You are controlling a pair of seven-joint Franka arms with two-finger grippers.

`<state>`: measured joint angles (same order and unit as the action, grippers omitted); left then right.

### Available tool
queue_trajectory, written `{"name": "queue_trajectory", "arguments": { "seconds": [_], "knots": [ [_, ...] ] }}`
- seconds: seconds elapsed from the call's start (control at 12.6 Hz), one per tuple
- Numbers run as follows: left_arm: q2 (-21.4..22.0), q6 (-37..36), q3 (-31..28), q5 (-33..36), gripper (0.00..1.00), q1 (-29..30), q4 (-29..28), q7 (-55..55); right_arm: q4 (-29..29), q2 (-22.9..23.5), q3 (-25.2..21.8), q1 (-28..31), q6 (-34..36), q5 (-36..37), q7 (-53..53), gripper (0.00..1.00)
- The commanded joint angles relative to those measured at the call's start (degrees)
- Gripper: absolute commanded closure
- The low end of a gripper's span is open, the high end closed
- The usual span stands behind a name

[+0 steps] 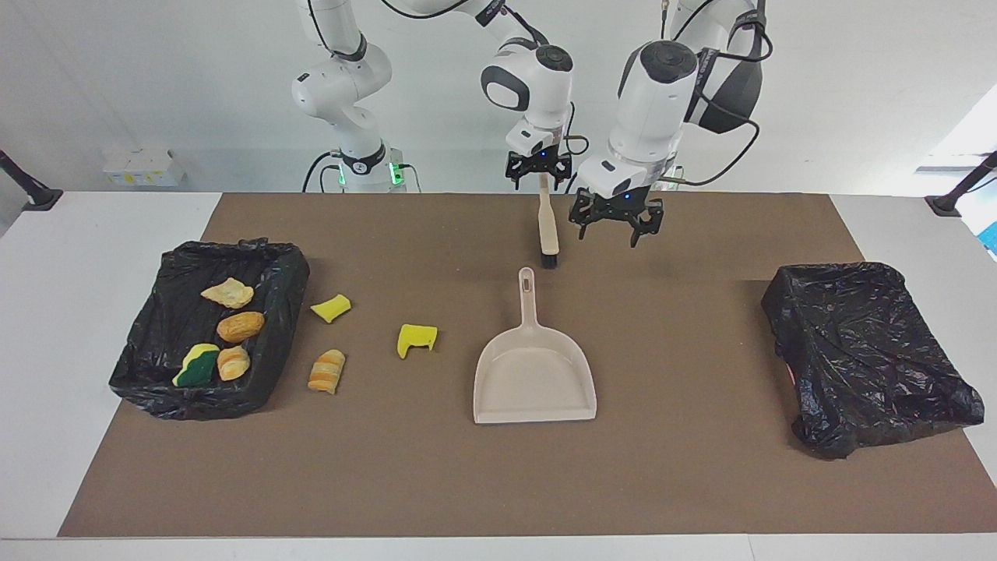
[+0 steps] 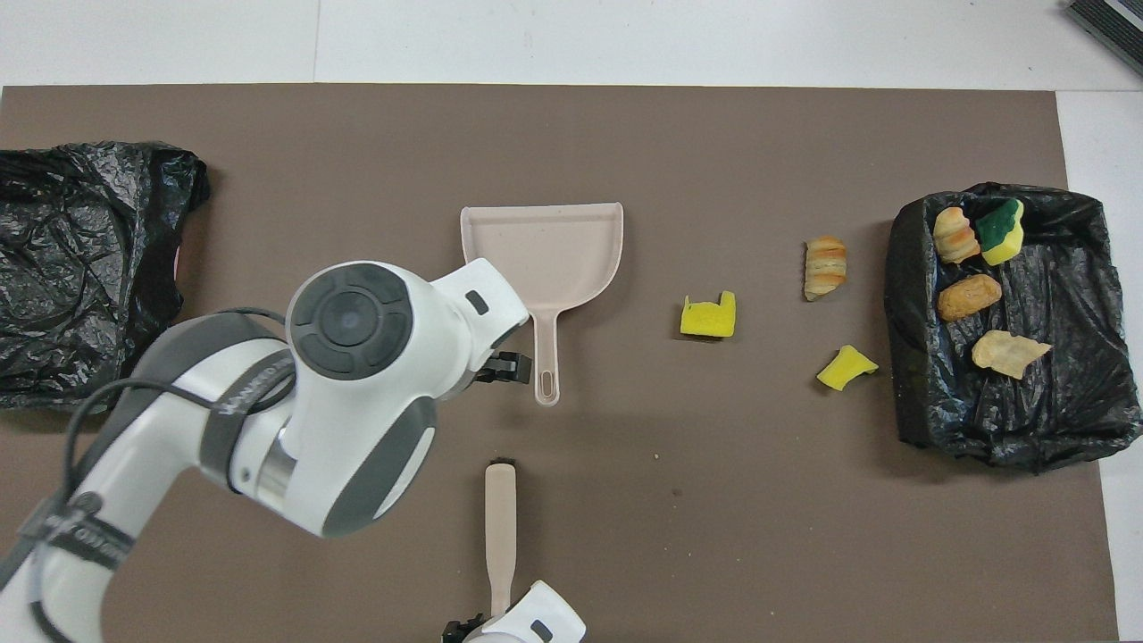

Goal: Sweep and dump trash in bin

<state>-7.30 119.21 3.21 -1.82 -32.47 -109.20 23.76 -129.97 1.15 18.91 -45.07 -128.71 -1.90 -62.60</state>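
Three pieces of trash lie on the brown mat: a yellow sponge chunk (image 1: 417, 339) (image 2: 708, 317), a smaller yellow chunk (image 1: 331, 308) (image 2: 846, 368) and an orange bread-like lump (image 1: 327, 372) (image 2: 825, 266). Several more pieces sit in the black-lined bin (image 1: 288, 269) (image 2: 904, 357) at the right arm's end. The beige dustpan (image 1: 534, 374) (image 2: 540, 250) lies mid-mat, handle toward the robots. The beige brush (image 1: 547, 226) (image 2: 500, 518) lies nearer the robots. My right gripper (image 1: 539, 178) (image 2: 482, 630) is open astride the brush handle's end. My left gripper (image 1: 611, 230) (image 2: 507, 368) hangs open beside the dustpan handle's tip.
A second bin covered by a crumpled black bag (image 1: 864, 351) (image 2: 80, 268) stands at the left arm's end of the mat. The white table (image 1: 78, 257) borders the mat. My left arm's bulk hides part of the mat in the overhead view.
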Motion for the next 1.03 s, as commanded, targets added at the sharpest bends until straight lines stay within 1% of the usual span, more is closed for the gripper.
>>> {"name": "queue_trajectory", "arguments": {
  "seconds": [0.0, 0.16, 0.24, 0.4, 0.47, 0.55, 0.71, 0.79, 0.95],
  "knots": [
    [-3.59, 4.09, -1.02, 0.68, 0.0, -2.77, 0.66, 2.68, -0.81, 0.69, -0.19, -1.07, -2.77, -1.17, -0.6, 0.16],
    [-5.52, 8.31, -1.02, 0.77, 0.0, -3.48, 0.66, 6.19, -0.81, 0.78, -0.19, -1.07, -3.21, -1.17, -0.42, 0.2],
    [-6.49, 9.63, -1.02, 0.77, 0.0, -3.83, 0.74, 6.56, -0.81, 0.78, -0.19, -1.07, -3.3, -1.17, -0.42, 0.26],
    [-7.02, 10.78, -0.93, 0.59, 0.0, -3.74, 0.83, 6.56, -0.81, 0.96, -0.19, -0.98, -3.3, -1.26, -0.07, 0.42],
    [-8.33, 11.74, -1.02, 0.33, 0.0, -3.83, 1.09, 7.0, -0.81, 0.96, -0.19, -0.98, -3.3, -1.26, 0.19, 0.46],
    [-9.65, 12.71, -1.02, 0.33, 0.0, -3.92, 1.53, 7.96, -0.81, 0.96, -0.19, -0.89, -3.22, -1.26, 0.37, 0.46],
    [-10.37, 13.86, -1.02, 0.33, 0.01, -3.92, 2.15, 8.14, -0.81, 0.96, -0.19, -0.89, -3.13, -1.26, 0.46, 0.46],
    [-10.37, 13.95, -0.93, 0.41, 0.05, -4.01, 2.15, 7.62, -0.81, 1.04, -0.19, -0.81, -3.21, -1.35, 0.46, 0.46],
    [-10.37, 13.95, -0.84, 0.41, 0.1, -4.09, 1.98, 7.44, -0.81, 1.04, -0.19, -0.63, -3.13, -1.52, 0.46, 0.47]
  ]
}}
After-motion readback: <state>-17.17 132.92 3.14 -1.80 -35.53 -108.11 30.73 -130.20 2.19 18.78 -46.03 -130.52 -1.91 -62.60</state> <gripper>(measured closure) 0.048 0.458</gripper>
